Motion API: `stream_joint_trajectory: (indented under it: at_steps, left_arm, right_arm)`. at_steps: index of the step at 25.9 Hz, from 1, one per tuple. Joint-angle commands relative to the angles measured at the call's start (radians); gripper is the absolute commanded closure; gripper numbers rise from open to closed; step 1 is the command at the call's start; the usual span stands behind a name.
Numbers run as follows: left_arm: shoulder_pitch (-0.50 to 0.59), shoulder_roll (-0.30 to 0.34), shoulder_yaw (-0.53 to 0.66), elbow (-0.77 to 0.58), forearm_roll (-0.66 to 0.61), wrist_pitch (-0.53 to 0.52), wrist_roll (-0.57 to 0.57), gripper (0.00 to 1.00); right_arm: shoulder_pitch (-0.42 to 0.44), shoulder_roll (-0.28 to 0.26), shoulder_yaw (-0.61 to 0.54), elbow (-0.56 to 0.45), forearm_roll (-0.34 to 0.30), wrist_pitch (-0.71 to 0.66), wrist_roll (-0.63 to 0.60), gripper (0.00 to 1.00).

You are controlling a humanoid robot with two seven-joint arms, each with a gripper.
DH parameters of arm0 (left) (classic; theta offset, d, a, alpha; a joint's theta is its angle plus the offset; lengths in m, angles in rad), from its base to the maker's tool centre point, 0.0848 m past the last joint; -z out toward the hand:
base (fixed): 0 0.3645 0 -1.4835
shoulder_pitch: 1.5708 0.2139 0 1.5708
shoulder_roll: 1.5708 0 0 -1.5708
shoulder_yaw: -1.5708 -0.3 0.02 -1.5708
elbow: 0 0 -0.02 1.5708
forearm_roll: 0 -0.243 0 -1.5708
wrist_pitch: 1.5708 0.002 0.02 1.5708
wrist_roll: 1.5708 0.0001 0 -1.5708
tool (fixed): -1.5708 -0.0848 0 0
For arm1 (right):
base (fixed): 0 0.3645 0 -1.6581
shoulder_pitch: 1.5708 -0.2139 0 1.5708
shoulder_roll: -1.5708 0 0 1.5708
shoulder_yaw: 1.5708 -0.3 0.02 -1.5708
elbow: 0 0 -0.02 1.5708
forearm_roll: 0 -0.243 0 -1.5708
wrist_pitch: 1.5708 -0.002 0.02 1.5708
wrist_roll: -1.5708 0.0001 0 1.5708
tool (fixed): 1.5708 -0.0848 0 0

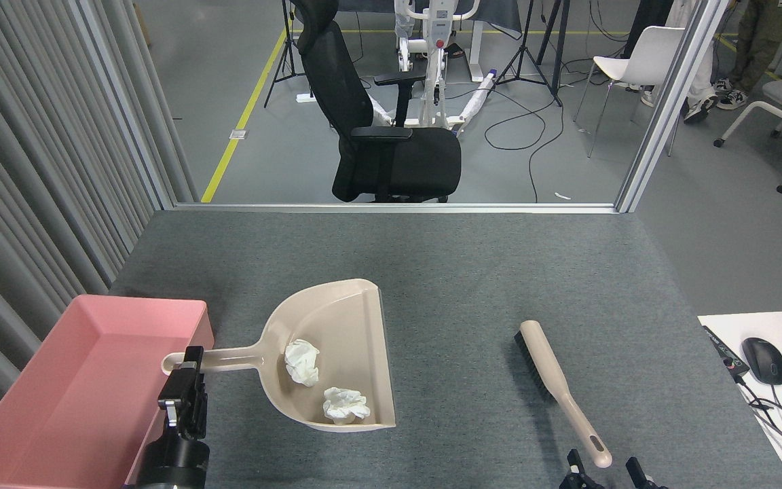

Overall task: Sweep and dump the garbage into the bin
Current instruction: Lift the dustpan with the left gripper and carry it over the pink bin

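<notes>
A beige dustpan [337, 339] is gripped by its handle in the left gripper [184, 380], whose fingers are clamped on the handle end at the right wall of the pink bin [85, 401]. Two crumpled white wads of garbage are held in the pan: one wad [301, 361] near the handle side, the other wad [344, 404] close to the pan's near lip. Nothing is seen inside the bin; its floor is bare. A beige brush [557, 387] is laid on the grey table [459, 272], well apart from the pan. The right gripper [605, 472] is spread open just beside the brush handle's tip, grasping nothing.
</notes>
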Motion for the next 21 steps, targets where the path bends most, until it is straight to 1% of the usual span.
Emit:
stream_joint_trajectory:
  at_steps: [1,7,10,13,17,21]
  left_arm:
    - [-0.003,0.005,0.046,-0.026,0.059,0.047,0.0,0.98]
    - [0.002,0.015,0.111,-0.05,0.1,0.057,-0.003,0.97]
    - [0.0,0.04,0.129,-0.053,0.148,0.063,-0.011,0.97]
    - [-0.003,0.07,0.172,-0.053,0.16,0.07,-0.017,0.97]
    - [-0.009,0.146,0.224,-0.052,0.223,0.08,-0.025,0.97]
    - [-0.012,0.235,0.273,-0.023,0.243,0.073,-0.035,0.96]
  right_arm:
    - [0.001,0.0,0.0,0.0,0.0,0.001,0.001,0.02]
    - [-0.001,0.0,0.005,0.0,0.003,0.005,0.011,0.02]
    - [-0.002,0.0,0.006,0.0,0.003,0.005,0.013,0.02]
    - [-0.002,0.002,0.008,0.0,0.003,0.005,0.013,0.02]
    - [-0.002,0.002,0.008,0.0,0.003,0.005,0.013,0.02]
    - [-0.002,0.003,0.009,0.0,0.005,0.005,0.013,0.02]
